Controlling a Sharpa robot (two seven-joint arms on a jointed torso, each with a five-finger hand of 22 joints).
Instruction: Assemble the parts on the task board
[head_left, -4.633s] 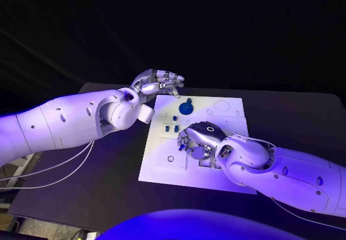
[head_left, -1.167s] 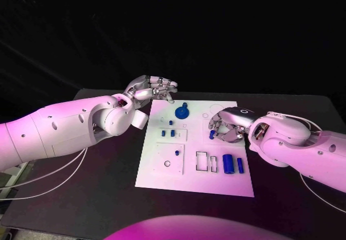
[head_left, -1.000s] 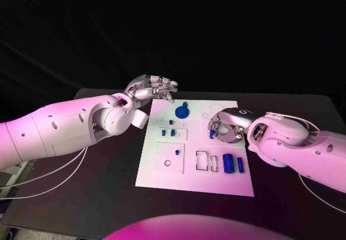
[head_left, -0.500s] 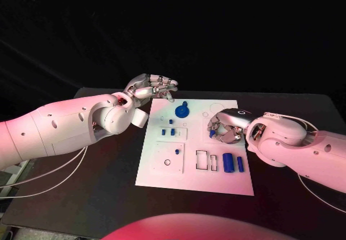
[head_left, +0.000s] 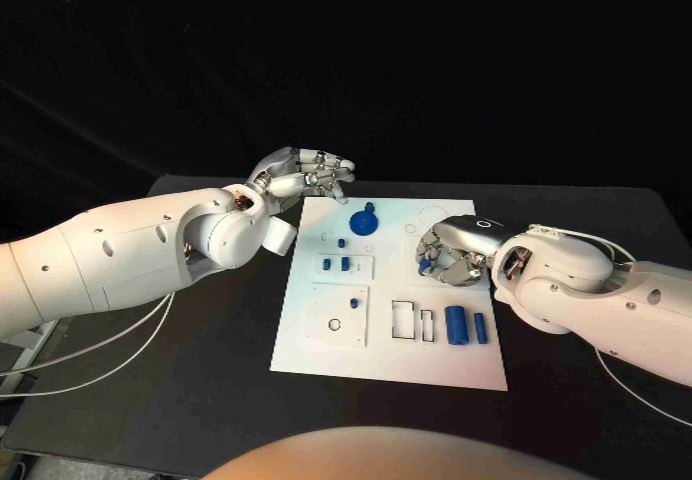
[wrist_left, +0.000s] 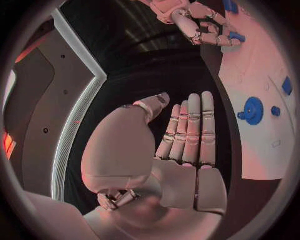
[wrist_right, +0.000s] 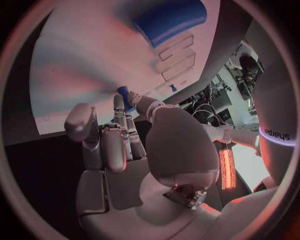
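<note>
White board: flat white plastic task board (head_left: 332, 340) under the right hand.
Right hand: silver right hand (head_left: 450, 256) pinches small blue cylindrical peg (head_left: 424, 266); barely shifted over the last second, so insertion seems pending.
Left hand: silver left hand (head_left: 303, 173) empty, fingers together, beyond the board's far corner.

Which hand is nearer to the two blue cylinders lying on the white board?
The right hand. It hovers over the task board just beyond the two blue cylinders, pinching a small blue part. The left hand sits off the board's far left corner, much farther away.
</note>
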